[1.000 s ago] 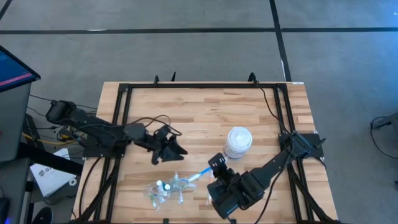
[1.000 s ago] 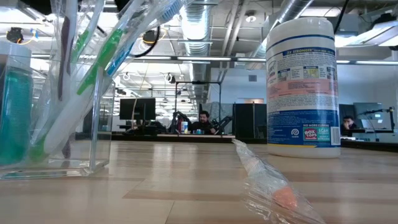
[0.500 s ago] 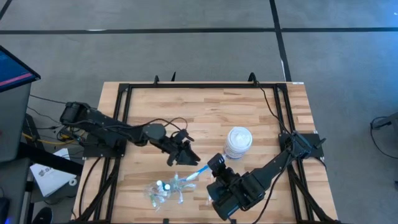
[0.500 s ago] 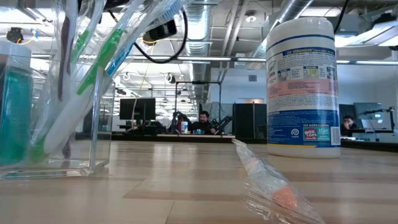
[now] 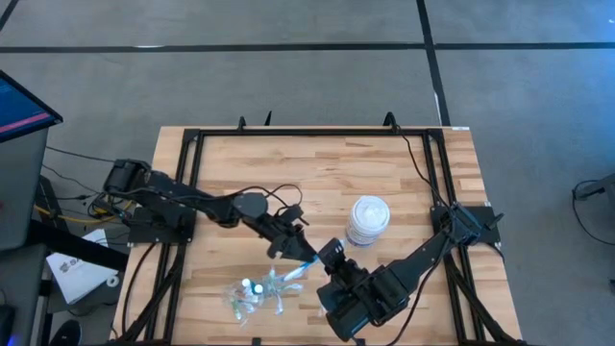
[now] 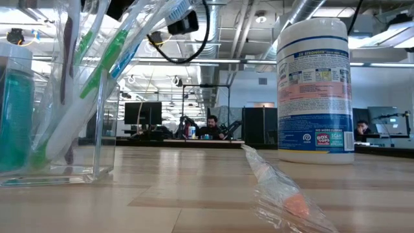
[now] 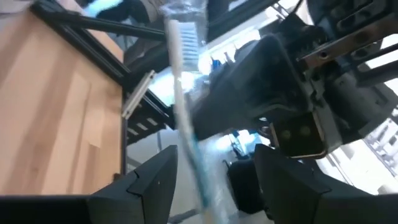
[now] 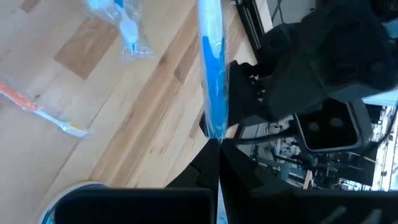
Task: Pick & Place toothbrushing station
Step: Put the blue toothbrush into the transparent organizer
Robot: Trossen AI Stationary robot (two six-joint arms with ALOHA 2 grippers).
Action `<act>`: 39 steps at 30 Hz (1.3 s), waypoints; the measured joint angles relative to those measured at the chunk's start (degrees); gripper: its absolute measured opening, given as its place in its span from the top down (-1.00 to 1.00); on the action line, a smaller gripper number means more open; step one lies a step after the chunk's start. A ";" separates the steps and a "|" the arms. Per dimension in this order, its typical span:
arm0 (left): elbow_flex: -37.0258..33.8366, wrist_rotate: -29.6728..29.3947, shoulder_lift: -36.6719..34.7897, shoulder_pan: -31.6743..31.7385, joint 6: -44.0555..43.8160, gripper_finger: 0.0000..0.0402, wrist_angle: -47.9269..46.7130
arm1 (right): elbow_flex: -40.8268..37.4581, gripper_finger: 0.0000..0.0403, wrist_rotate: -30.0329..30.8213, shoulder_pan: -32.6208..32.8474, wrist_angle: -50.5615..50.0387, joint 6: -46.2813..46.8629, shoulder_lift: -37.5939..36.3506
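A blue-handled toothbrush [image 8: 211,74] in a clear wrapper hangs over the table's near middle, with my right gripper [image 8: 219,149] shut on it; the high view shows the toothbrush [image 5: 308,261] beside my right gripper [image 5: 330,255]. My left gripper [image 5: 296,250] is open and reaches in level from the left. Its fingers stand on either side of the toothbrush [image 7: 185,93] around my left gripper [image 7: 216,152], apart from it. A clear holder [image 5: 252,294] with small blue bottles and toothbrushes stands near the front edge. My right gripper pinches the wrapped toothbrush's blue handle [image 8: 214,127] between its two shut fingers. The toothbrush sticks out lengthwise beyond the fingertips toward the table's left. It is lifted clear of the table, with its bristle head [image 7: 186,40] on the other side of my right gripper's fingers.
A white wipes canister [image 5: 368,219] stands right of centre, just behind my right arm. A loose wrapped toothbrush lies on the wood, an orange one [image 8: 37,107]. The low view shows the holder [image 6: 61,110] and an orange wrapped toothbrush [image 6: 284,197].
My left gripper has travelled toward the table's right and near edges, rolling as it went, and has come up to the toothbrush held by my right gripper. It has stayed open. My right gripper has kept its place, and the toothbrush remains lifted.
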 joint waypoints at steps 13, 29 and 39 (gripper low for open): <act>2.36 3.56 3.02 0.24 -1.01 0.00 -0.25 | 0.00 1.00 0.04 -0.09 0.27 -0.52 -0.02; 2.29 5.30 3.60 0.15 -0.52 0.45 -0.54 | -0.04 1.00 -0.48 -1.11 0.79 -0.37 0.37; 2.25 4.86 3.60 0.19 2.10 0.91 -1.79 | 0.00 1.00 -0.37 -1.11 1.16 -0.37 0.37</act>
